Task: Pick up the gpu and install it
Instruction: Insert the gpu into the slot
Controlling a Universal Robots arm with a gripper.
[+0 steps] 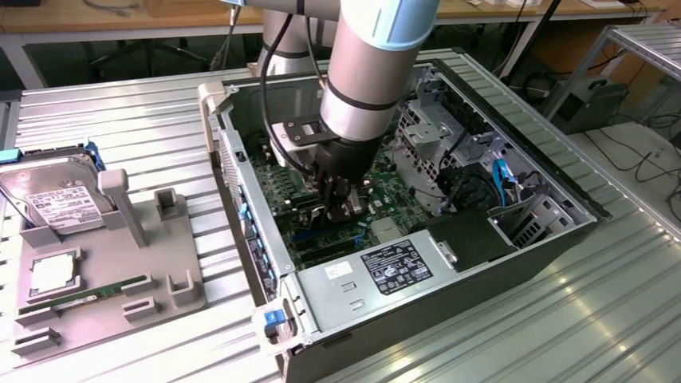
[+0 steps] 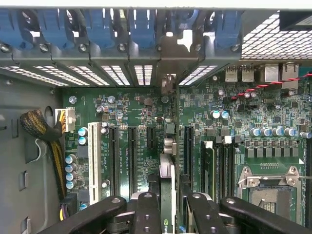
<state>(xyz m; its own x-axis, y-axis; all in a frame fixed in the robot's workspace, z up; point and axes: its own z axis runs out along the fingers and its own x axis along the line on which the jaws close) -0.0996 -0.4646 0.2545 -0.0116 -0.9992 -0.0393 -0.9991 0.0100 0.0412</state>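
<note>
1. The robot arm (image 1: 368, 72) reaches down from above into an open computer case (image 1: 426, 263) that lies on its side on the ribbed metal worktop (image 1: 117, 128)
2. The tool (image 1: 338, 209) sits low inside the case, just above the green motherboard (image 1: 388, 191), near the middle of the board
3. In the wrist view the tool (image 2: 168, 207) has its two black fingers (image 2: 146, 212) closed on the gpu (image 2: 167, 195), one on each face of the card
4. The gpu is seen edge-on there, standing upright between the fingers as a thin strip with a green board edge and a pale upper part
5. Its far end points toward the row of rear bracket openings, where a silver metal end bracket (image 2: 169, 63) stands in one opening among the blue clips (image 2: 97, 24)
6. The card lines up along the long black expansion slots (image 2: 131, 156); whether its lower edge is seated in a slot cannot be told
7. A white slot (image 2: 94, 161) lies beside the black ones, and a bundle of braided cables (image 2: 41, 131) runs along the case wall
8. The empty processor socket (image 2: 265, 190) with its metal frame lies on the other side of the card
9. A power supply (image 1: 388, 267) with a white-and-black label fills the near end of the case
10. At the exterior view's left a grey holder tray (image 1: 101, 271) carries a silver hard drive (image 1: 53, 195) and a narrow green RAM stick (image 1: 85, 294), well apart from the case
</note>
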